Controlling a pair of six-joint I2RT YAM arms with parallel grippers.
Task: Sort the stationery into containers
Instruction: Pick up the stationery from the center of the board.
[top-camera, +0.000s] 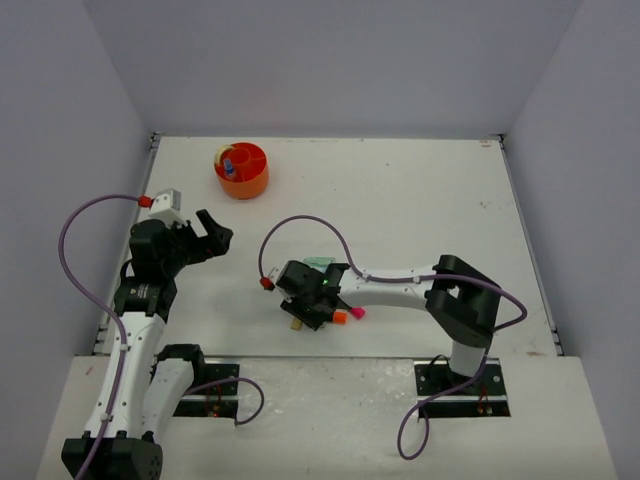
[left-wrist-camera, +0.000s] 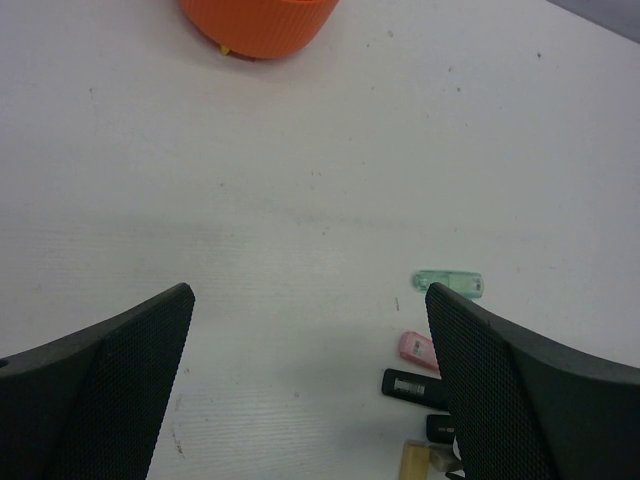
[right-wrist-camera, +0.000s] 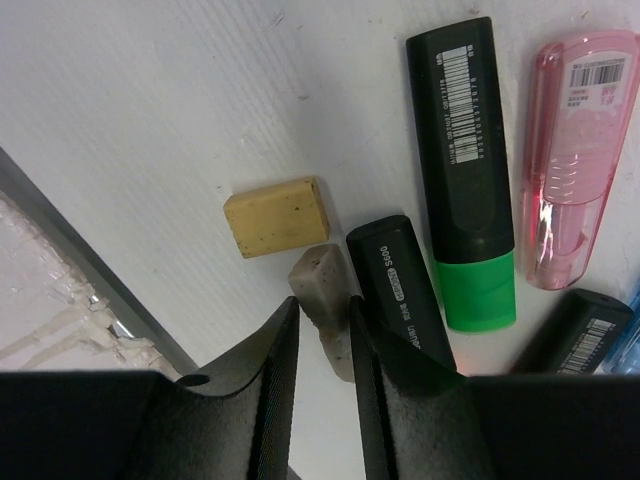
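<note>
You're at the pick: the right gripper (right-wrist-camera: 323, 306) has its jaws nearly together around the grey eraser lump (right-wrist-camera: 320, 275), lower centre; a firm bite I can't tell. Next: lift cleanly and carry it to the orange organiser (top-camera: 243, 186), upper left.

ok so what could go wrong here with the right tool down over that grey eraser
1. The right tool straddles a small, lumpy grey eraser; it could twist or slip out when lifted.
2. One finger sits tight against a black highlighter, which may get nudged or dragged along.
3. The orange organiser is far across the table, so a weak grip might drop it on the way.
</note>
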